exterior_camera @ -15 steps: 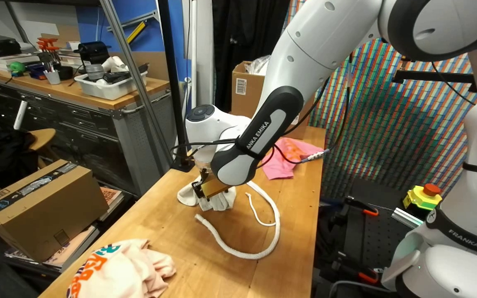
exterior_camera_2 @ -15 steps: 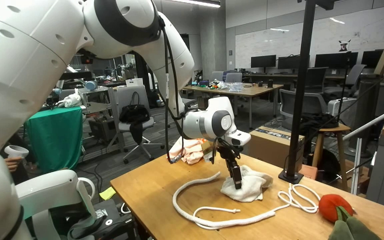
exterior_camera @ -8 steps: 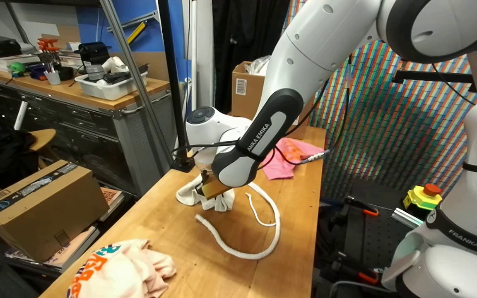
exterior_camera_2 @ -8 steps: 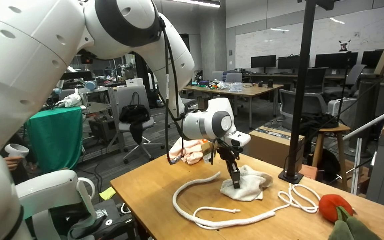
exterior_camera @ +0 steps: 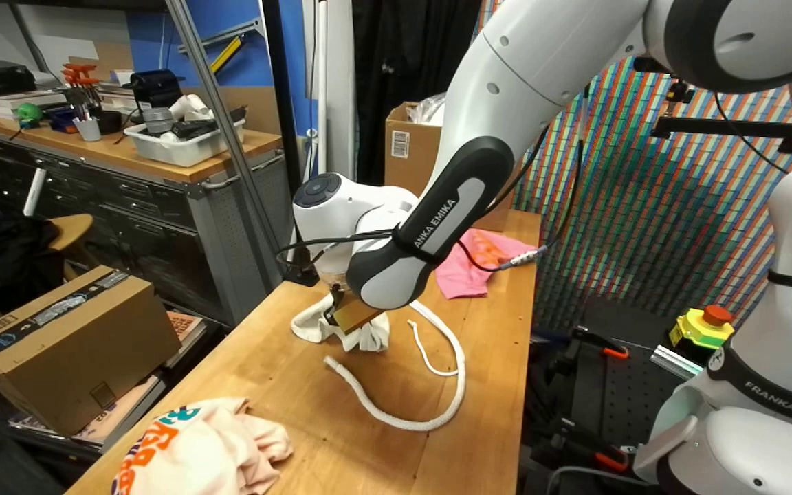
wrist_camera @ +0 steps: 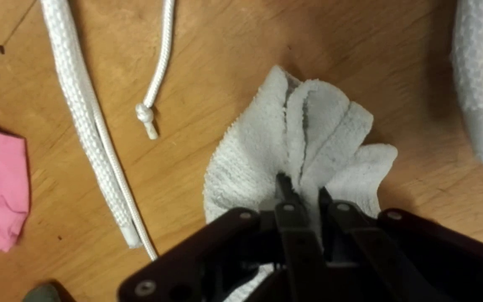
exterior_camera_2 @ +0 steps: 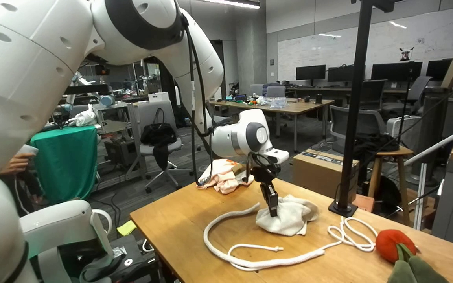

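One peach cloth (exterior_camera_2: 222,177), thin, loosely heaped and printed in orange, lies beyond the rope (exterior_camera_2: 289,260) on the wooden table (exterior_camera_2: 179,226), at the left of an exterior view. The rope is white, thick and coarsely braided, bent into a broad C; a smoother, slimmer cord (wrist_camera: 160,69) with a knotted tip runs beside it. At the open mouth of this C the black gripper (wrist_camera: 303,188) points downward, slightly tilted, its jaws clenched on a raised fold of the white cloth (exterior_camera_2: 289,220). That cloth, a matte, finely napped textile with fluted pleats, lies on the table at the rope's mouth. Beyond the rope's right-hand end rises a straight black post (exterior_camera_2: 353,118); to the right of that end sits a rounded red plush (exterior_camera_2: 393,243) with green lobes (exterior_camera_2: 417,269). Relative to a second earlier, the jaws stand closer together, and gripper and white cloth are shifted slightly leftward in this view, toward the rope's far tip, while rope and plush keep their places.
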You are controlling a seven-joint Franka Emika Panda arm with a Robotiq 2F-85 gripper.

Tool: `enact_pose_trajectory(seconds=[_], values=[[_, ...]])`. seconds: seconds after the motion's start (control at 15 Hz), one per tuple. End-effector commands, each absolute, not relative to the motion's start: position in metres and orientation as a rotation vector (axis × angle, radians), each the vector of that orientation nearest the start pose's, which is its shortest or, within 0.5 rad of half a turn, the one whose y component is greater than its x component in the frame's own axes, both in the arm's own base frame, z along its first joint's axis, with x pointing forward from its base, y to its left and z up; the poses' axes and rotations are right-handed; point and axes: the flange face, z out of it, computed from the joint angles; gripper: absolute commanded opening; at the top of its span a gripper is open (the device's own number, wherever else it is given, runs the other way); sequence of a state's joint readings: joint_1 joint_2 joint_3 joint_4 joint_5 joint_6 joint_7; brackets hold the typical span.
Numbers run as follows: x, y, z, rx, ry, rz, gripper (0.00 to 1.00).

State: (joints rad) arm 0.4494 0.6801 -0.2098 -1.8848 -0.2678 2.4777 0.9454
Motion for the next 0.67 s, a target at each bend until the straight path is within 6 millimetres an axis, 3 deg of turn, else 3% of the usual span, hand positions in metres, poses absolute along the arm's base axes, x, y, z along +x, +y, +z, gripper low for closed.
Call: enact_pose_trajectory(seconds=[0.0,0.33,0.6], values=[[0.602,0.172,0.195,-3.391,0.663,-0.224,0.08],[0.591,0.2,0.266,-3.386,0.501,-0.268,0.08],[0.565,0.225,0.309,-3.379,0.237,-0.171,0.08]])
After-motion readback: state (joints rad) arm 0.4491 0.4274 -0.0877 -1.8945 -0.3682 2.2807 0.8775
